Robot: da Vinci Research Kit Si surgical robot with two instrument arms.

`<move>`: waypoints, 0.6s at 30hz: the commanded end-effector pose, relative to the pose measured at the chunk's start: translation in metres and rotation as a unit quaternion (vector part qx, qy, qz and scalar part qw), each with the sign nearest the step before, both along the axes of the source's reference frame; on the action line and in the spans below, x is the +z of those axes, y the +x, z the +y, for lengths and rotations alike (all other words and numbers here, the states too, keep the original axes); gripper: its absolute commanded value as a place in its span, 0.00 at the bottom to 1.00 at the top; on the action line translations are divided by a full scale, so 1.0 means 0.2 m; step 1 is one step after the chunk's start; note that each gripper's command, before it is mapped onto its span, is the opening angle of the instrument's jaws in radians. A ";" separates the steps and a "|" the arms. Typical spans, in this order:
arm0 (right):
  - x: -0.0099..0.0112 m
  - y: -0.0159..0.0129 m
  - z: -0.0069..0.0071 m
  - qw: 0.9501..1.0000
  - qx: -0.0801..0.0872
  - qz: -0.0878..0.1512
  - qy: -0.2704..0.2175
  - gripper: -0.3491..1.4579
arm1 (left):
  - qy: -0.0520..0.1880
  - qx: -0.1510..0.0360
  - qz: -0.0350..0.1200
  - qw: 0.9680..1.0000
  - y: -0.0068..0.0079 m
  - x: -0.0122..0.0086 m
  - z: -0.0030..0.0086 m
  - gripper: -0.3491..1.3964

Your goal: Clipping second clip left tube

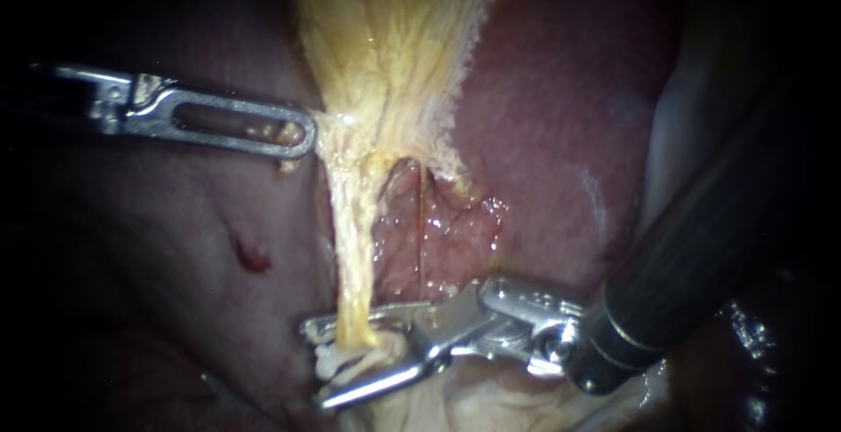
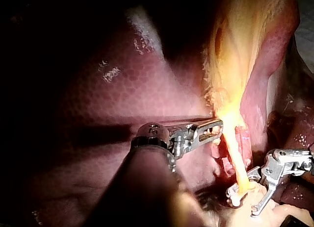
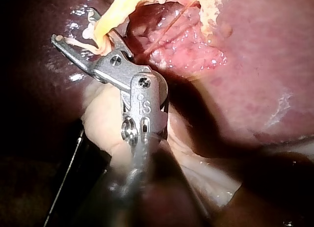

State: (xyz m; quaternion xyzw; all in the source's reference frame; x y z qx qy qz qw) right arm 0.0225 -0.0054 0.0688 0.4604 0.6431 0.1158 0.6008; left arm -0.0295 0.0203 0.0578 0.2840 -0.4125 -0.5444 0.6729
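Yellow and fibrous, the left tube (image 1: 349, 248) hangs taut from the fan of yellow tissue (image 1: 385, 38) over the liver (image 1: 569, 116), its lower end between the gaping jaws of the right instrument (image 1: 314, 364). The left instrument (image 1: 302, 132), jaws closed on that tissue's edge, tensions it. Soft, wet and likely easy to tear, the tube wants a square bite across the bare strand, above its frayed whitish end.

There are two tools: the left tool (image 1: 308, 134) and the right tool (image 1: 315, 364). One thick yellow tube (image 1: 350, 257) sits between the right tool's jaws, with one thin strand (image 1: 421, 230) beside it.
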 end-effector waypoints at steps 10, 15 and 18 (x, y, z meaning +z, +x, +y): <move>0.003 -0.002 0.001 1.000 0.000 0.000 0.000 0.26 | 0.000 0.000 0.000 1.000 0.000 0.000 0.000 0.00; 0.003 -0.002 0.001 1.000 0.006 -0.005 -0.001 0.22 | 0.000 0.000 0.000 1.000 0.000 0.000 0.000 0.00; 0.003 -0.003 0.001 1.000 0.005 -0.007 0.004 0.10 | 0.000 0.000 0.000 1.000 0.000 0.000 0.000 0.00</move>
